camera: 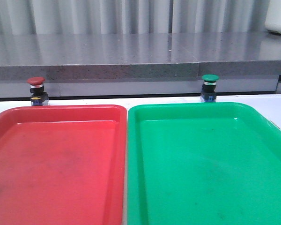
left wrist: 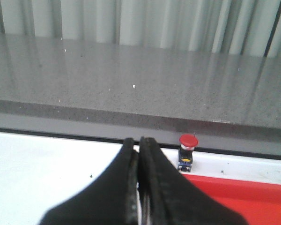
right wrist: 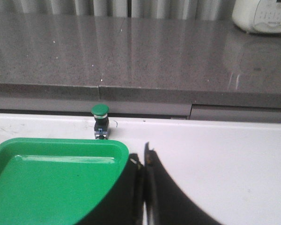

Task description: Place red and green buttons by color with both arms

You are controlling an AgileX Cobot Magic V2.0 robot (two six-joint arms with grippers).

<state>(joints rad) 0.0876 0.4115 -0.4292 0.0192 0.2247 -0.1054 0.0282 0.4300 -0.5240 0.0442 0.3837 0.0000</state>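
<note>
The red button (camera: 36, 91) stands upright on the white table behind the red tray's (camera: 56, 112) far left corner; the left wrist view shows the red button (left wrist: 187, 151) too. Behind the green tray's (camera: 187, 108) far rim stands the green button (camera: 209, 87), which appears in the right wrist view as the green button (right wrist: 100, 121). My left gripper (left wrist: 138, 140) is shut and holds nothing, short of the red button and to its side. My right gripper (right wrist: 143, 157) is shut and holds nothing, beside the green tray's corner (right wrist: 122, 147). Neither arm shows in the front view.
A grey stone ledge (camera: 140, 56) runs along the back of the table, close behind both buttons. A white appliance (right wrist: 262, 16) sits on the ledge at the far right. Both trays lie side by side and fill the near table.
</note>
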